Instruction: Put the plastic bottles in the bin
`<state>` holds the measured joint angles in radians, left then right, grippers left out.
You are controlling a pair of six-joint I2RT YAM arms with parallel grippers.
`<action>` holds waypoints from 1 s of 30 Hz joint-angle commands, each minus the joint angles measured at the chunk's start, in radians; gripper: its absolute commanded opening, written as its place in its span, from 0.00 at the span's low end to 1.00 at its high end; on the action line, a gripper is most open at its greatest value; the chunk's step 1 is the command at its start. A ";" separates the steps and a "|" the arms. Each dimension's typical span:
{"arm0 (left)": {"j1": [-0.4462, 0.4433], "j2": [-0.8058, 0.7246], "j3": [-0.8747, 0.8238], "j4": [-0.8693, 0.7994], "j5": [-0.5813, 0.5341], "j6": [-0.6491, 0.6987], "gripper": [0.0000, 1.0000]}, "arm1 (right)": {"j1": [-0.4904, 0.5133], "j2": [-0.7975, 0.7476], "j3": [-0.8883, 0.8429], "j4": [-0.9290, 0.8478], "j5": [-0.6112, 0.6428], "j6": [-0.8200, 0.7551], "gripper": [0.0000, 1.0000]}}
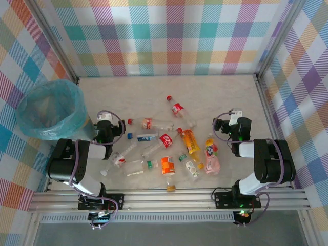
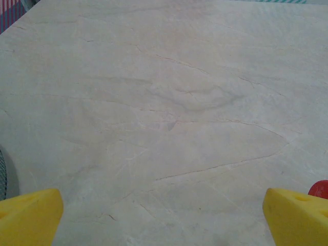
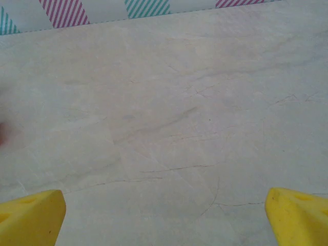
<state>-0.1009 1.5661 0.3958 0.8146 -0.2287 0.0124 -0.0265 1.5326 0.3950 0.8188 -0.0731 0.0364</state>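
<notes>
Top external view: pale tabletop [image 1: 154, 97]; teal-lined bin [image 1: 74, 110] at ten o'clock; plastic bottles [image 1: 166, 140] scattered centre toward six o'clock. Likely light, slick, crushable; best gripped mid-body. Left jaws, right jaws wide apart, empty.

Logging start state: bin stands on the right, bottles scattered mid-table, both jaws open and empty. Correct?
One error: the bin stands on the left, next to the left arm, as the top external view shows. The bottles are scattered mid-table and both sets of jaws are open and empty.
</notes>
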 commanded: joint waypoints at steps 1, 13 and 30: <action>0.007 -0.005 0.011 0.015 -0.011 -0.012 1.00 | 0.006 0.002 0.016 0.011 -0.019 -0.018 1.00; 0.007 -0.005 0.011 0.015 -0.011 -0.014 1.00 | 0.006 0.004 0.019 0.006 -0.018 -0.018 1.00; -0.008 -0.120 0.054 -0.158 -0.024 -0.001 1.00 | 0.005 -0.113 0.114 -0.273 -0.008 -0.016 1.00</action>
<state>-0.1013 1.5322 0.4034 0.7506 -0.2291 0.0124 -0.0265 1.5074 0.4263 0.7189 -0.0719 0.0364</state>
